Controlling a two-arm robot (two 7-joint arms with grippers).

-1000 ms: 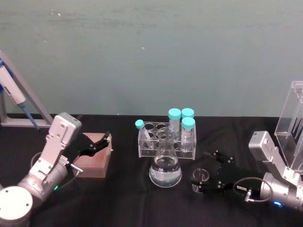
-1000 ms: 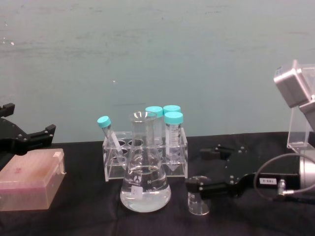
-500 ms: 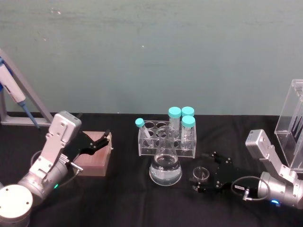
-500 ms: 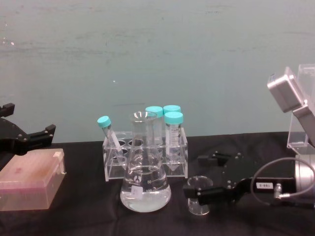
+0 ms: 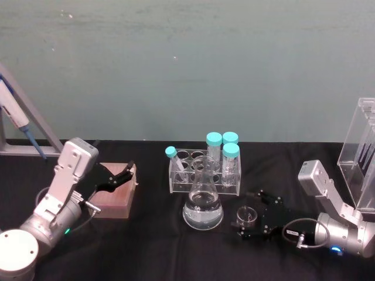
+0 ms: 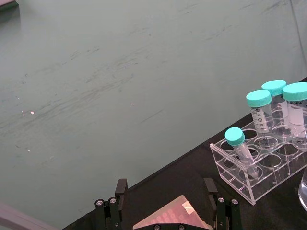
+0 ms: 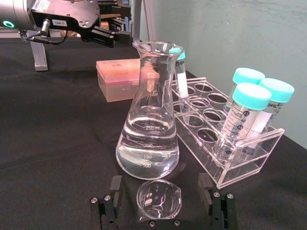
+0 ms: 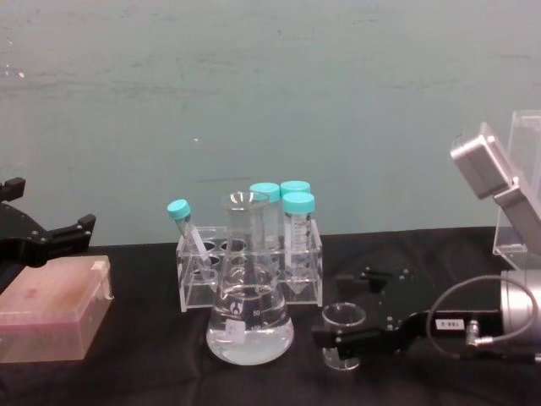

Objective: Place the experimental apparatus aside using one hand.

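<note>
Your right gripper (image 5: 248, 219) low on table, fingers apart either side of beaker (image 7: 159, 199), not clamped. Beaker stands just right of flask (image 5: 203, 206). Your left gripper (image 5: 129, 174) idle over box (image 5: 114, 199), fingers apart.

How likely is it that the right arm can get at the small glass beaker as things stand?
Likely yes. The right tool sits with its open fingers either side of the small glass beaker, nothing else between them. The conical flask stands close beyond, outside the fingers.
</note>
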